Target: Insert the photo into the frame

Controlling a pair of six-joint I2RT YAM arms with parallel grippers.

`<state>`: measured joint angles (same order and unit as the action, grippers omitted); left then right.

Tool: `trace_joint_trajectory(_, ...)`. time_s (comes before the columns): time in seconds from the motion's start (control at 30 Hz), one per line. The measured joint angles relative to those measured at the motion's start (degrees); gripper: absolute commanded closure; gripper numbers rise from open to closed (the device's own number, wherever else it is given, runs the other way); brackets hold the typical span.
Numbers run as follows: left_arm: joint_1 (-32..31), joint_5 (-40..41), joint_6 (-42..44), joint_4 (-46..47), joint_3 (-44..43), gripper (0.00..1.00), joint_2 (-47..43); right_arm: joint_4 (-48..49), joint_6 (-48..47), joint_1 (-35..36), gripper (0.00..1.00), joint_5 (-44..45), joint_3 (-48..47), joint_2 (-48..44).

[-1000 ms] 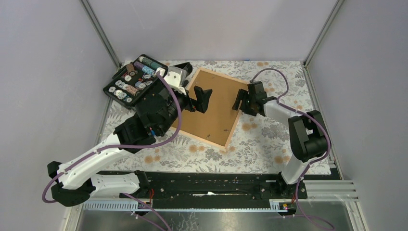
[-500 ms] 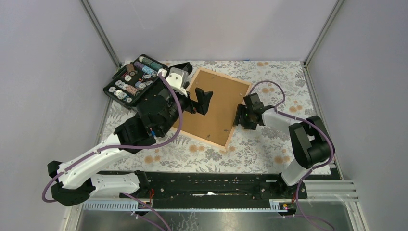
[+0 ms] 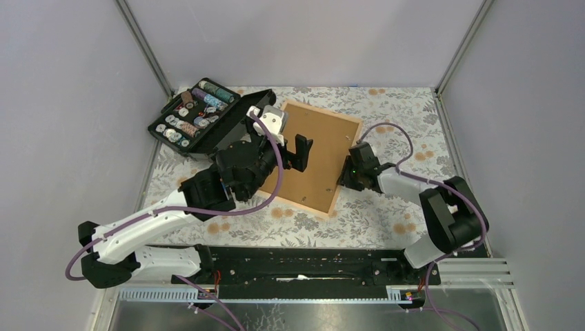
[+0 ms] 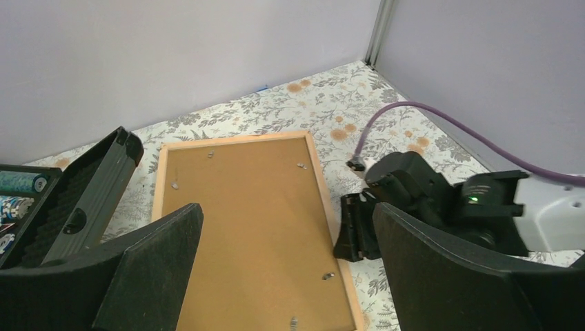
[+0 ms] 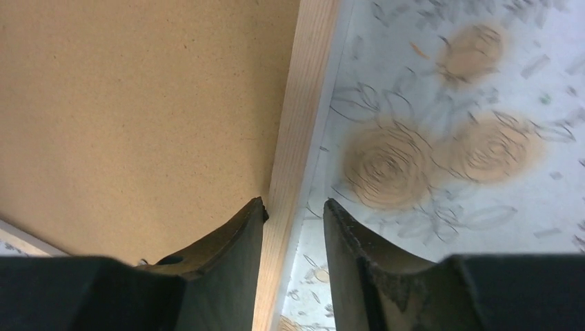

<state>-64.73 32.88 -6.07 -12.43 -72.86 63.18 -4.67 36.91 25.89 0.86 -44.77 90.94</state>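
At the far left of the flowered tablecloth (image 3: 386, 207) a black plastic case (image 3: 238, 125) lies open. Its tray holds rows of small round discs (image 3: 176, 127) and a few coloured rolls (image 3: 210, 93), and its lid stands tilted just beside the frame's left edge. The left arm reaches past the case. The left gripper (image 4: 286, 214) hovers above the frame with its 2 fingers spread wide and nothing between them.

The large rectangular pale wood frame (image 3: 323, 112) lies flat and skewed at mid-table, back side up. A plain brown backing board (image 3: 324, 152) fills it, with small metal tabs (image 4: 302, 165) along its sides.

The right gripper (image 5: 294, 207) sits low at the frame's right rail, its jaws parted narrowly and straddling the wood. 1 finger is over the board at the rail's inner edge, and a strip of cloth shows between the rail and the other finger. It clamps nothing. A purple cable (image 3: 393, 127) loops behind it.
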Motion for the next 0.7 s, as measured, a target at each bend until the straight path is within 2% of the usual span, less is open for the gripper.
trace_joint_trajectory(0.2,-0.3,1.1,-0.5,0.0,0.3,0.01,0.9,0.8,2.7,-1.5,0.55,1.5,10.4,-9.9)
trace_joint_trajectory(0.3,-0.3,0.8,-2.9,-0.4,0.3,0.01,2.3,-1.5,3.5,-6.5,0.37,0.5,13.9,-15.4)
trace_joint_trajectory(0.4,-0.3,0.4,-6.5,-0.2,2.4,0.01,2.6,-3.8,3.5,-14.9,0.17,-0.9,16.2,-20.4)
trace_joint_trajectory(0.5,-0.3,0.3,-11.7,0.4,8.6,0.01,2.7,-7.2,1.9,-21.1,0.11,-0.3,16.6,-23.5)
trace_joint_trajectory(0.7,1.6,-0.9,-21.4,-1.4,20.4,0.01,4.4,-12.0,-2.6,-22.0,0.01,-5.3,13.7,-22.9)
